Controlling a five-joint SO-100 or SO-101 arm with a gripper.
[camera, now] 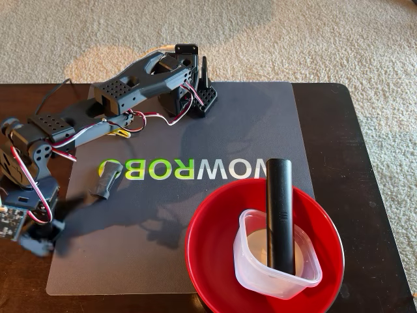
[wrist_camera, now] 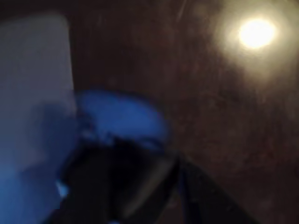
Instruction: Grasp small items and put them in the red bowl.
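**Gripper at the mat's left edge, red bowl already loaded**

Gripper [camera: 203,98] sits at lower left of the fixed view, by the left edge of the grey mat [camera: 163,254]; I cannot tell whether its jaws are spread or pressed together. My wrist view is too blurred to help: I see only dark wood, a bright glare spot and blue-tinted shapes.

I see the red bowl [camera: 208,261] at lower right, overlapping the mat's corner. Inside it rests the clear square plastic tub [camera: 251,274], with the slim black remote [camera: 280,208] lying across the tub and the bowl's far rim. One dark grey plastic part [camera: 106,179] lies on the mat at left, beside the green lettering.
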